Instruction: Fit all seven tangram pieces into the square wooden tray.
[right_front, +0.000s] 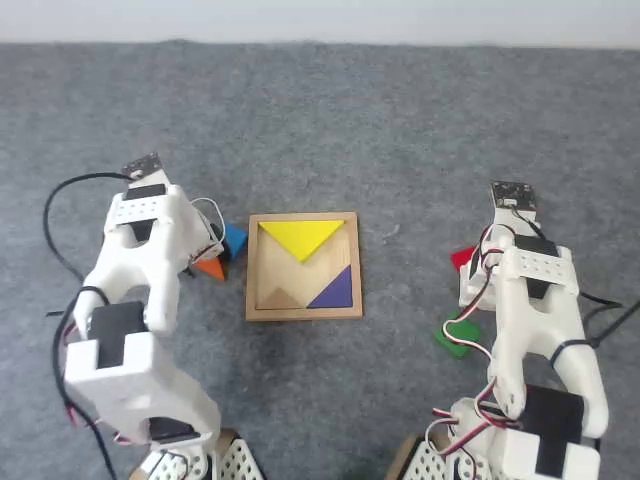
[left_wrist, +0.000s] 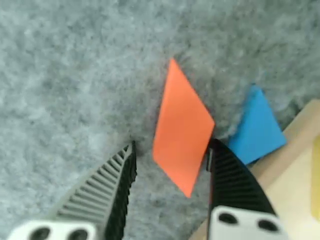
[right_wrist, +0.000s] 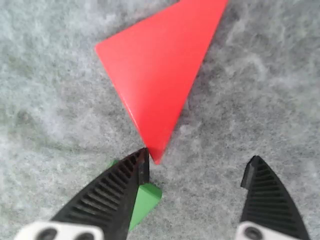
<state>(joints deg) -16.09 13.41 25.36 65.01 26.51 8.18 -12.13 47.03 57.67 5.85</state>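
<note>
While the wooden tray sits mid-table with a yellow triangle at its 12 o'clock | red triangle at tray's 3 o'clock, right claw apart, one finger at its tip | orange piece at 9 o'clock, between spread fingers of left claw

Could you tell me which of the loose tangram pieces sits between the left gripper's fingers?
The orange piece: it lies between the open fingers of the left gripper, whereas the blue piece sits outside them.
</note>
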